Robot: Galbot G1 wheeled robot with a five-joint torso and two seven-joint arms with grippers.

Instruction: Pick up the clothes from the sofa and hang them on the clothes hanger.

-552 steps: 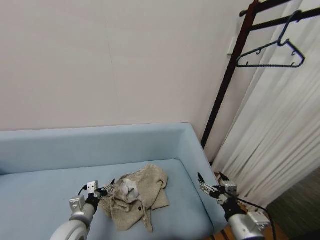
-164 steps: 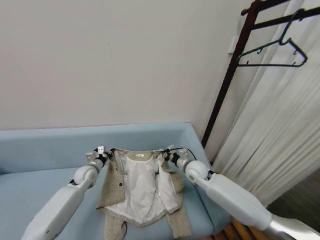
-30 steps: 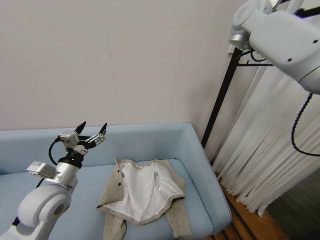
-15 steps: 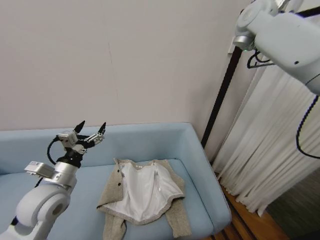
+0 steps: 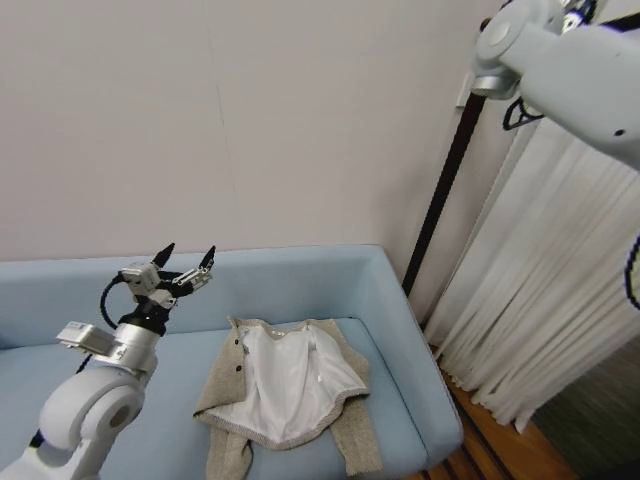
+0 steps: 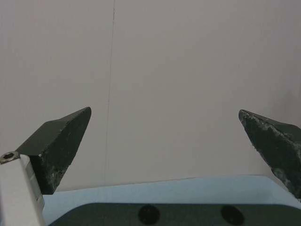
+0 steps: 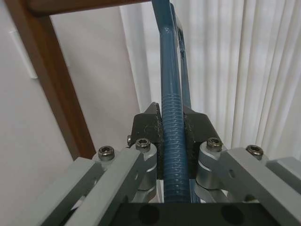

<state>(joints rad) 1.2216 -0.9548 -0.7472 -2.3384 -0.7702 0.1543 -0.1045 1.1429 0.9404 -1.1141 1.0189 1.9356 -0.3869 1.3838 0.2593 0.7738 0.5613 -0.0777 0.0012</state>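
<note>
Well, my right gripper (image 7: 172, 123) is up at the rack (image 5: 447, 180), its fingers clamped together on the ribbed blue bar of the clothes hanger (image 7: 168, 56). The jacket (image 5: 285, 385) lies well below and apart from it, spread open with the lining up on the seat of the sofa (image 5: 300, 270). My left gripper (image 5: 188, 255) hovers with its fingers wide apart, holding nothing, above the seat beside the jacket's collar.

My main worry is the grip on the hanger. The bar is thin and round, and I hold it along a short stretch, so it could swivel between my fingers as I move and end up hanging at an angle I did not plan for. I cannot tell from my wrist view whether the hook sits on the wooden rail or has cleared it. If it is on and I pull sideways, I might drag the rack or bend the hook. The curtain (image 5: 560, 270) hangs just beside the rack, and a swinging hanger end could snag its folds.

The jacket is soft and open. A careless pinch by my left gripper could take the lining alone and bunch it.
</note>
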